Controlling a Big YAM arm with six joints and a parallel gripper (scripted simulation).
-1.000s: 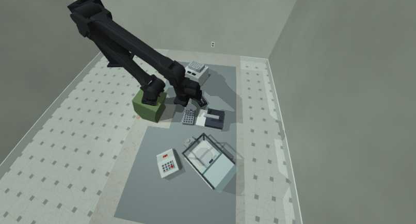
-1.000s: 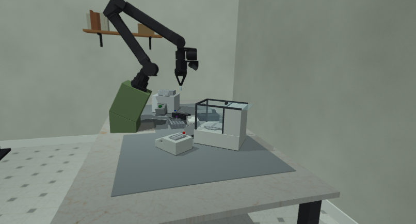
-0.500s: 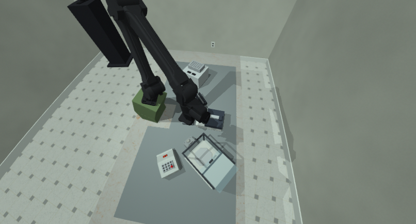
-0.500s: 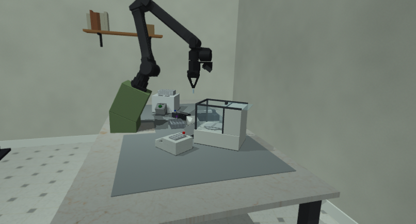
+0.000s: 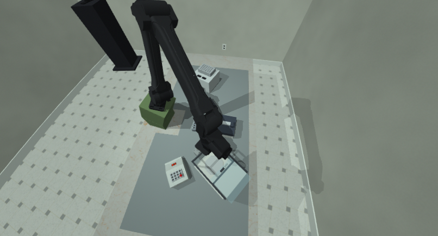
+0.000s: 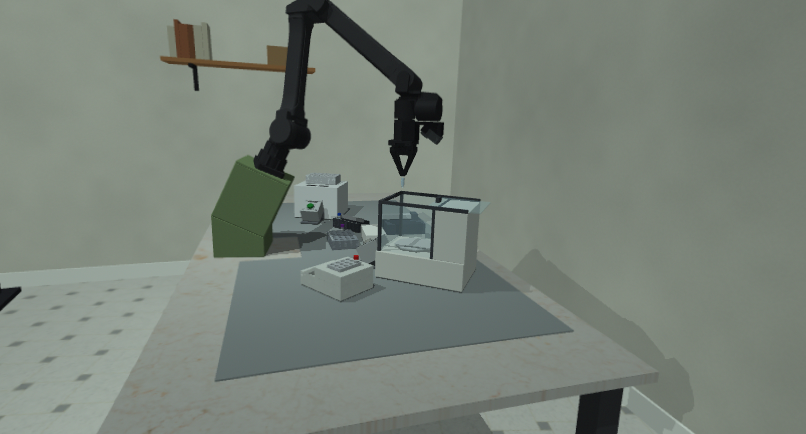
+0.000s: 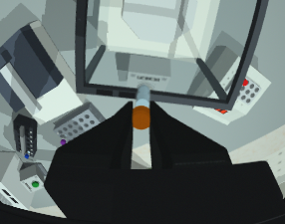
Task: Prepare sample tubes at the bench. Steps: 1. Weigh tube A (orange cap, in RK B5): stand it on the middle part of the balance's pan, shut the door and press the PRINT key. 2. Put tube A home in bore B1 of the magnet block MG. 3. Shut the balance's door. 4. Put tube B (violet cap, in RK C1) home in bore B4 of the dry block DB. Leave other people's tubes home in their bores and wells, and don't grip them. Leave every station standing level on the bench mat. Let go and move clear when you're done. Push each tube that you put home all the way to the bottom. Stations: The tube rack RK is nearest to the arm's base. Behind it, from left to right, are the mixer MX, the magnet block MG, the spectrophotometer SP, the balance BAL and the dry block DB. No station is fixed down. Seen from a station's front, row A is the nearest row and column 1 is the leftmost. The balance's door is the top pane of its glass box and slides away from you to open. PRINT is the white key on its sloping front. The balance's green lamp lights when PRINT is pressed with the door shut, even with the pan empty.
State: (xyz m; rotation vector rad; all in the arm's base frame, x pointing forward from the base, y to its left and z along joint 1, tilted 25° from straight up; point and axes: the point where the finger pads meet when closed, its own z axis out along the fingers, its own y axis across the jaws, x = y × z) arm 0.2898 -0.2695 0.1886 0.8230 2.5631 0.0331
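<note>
1. I've got the gripper (image 6: 402, 169) pointing straight down above the balance (image 6: 426, 239), hanging over the back-left part of its glass box with clear air between the fingertips and the frame.
2. The fingers are pinching tube A (image 7: 142, 112); in the wrist view its orange cap sits right between them and the pale body runs out past the tips.
3. From the exterior view the tube's lower end (image 6: 402, 180) pokes out below the fingers, above the balance's top frame and not touching it.
4. Looking down through the wrist camera, I see the balance's dark top frame ahead of the tube and the pale pan (image 7: 153, 3) inside, farther in than the tube's tip.
5. The balance's door (image 5: 232, 180) is slid away from its front, so the top over the pan is open.
6. The dry block (image 6: 338, 276) sits just left of the balance on the worktop (image 6: 394, 391), a red cap in one of its bores.
7. The tube rack (image 6: 343, 238) lies behind the dry block, left of the balance, with a violet cap (image 7: 64, 140) showing in it.
8. The balance stands level on the grey mat (image 6: 366, 329).
</note>
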